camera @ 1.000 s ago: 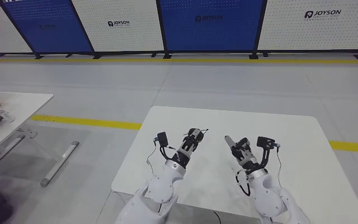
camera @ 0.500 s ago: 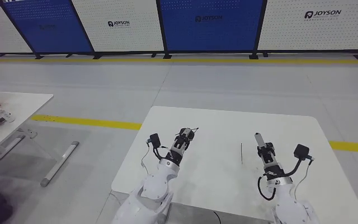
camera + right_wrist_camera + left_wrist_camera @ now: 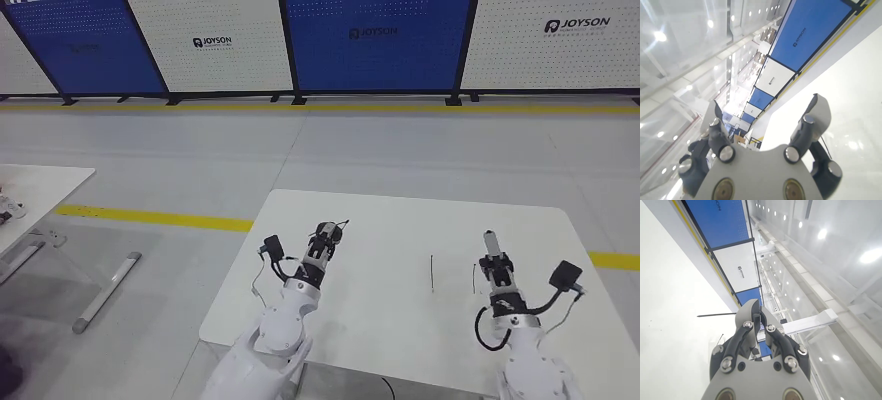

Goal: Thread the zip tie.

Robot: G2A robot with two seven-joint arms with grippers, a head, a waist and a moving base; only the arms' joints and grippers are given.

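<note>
On the white table (image 3: 400,215) a thin black zip tie (image 3: 432,272) lies flat between the two arms; in the left wrist view the dark pointed strip (image 3: 715,314) is the strand in my left gripper. My left gripper (image 3: 330,232) (image 3: 759,306) is raised over the table's left part. Its fingers are pressed together on a thin black strand, which looks like a second zip tie. My right gripper (image 3: 492,245) (image 3: 764,99) is to the right of the lying zip tie, open wide, with nothing between its fingers.
A short thin black line (image 3: 474,278) lies close to the right arm; I cannot tell whether it is a tie or a cable. Another white table (image 3: 30,190) stands at far left. Blue and white panels (image 3: 375,45) line the back.
The right arm has swung right, away from the left one, and the black zip tie now lies on the table where it had been. The left gripper shifted slightly left.
</note>
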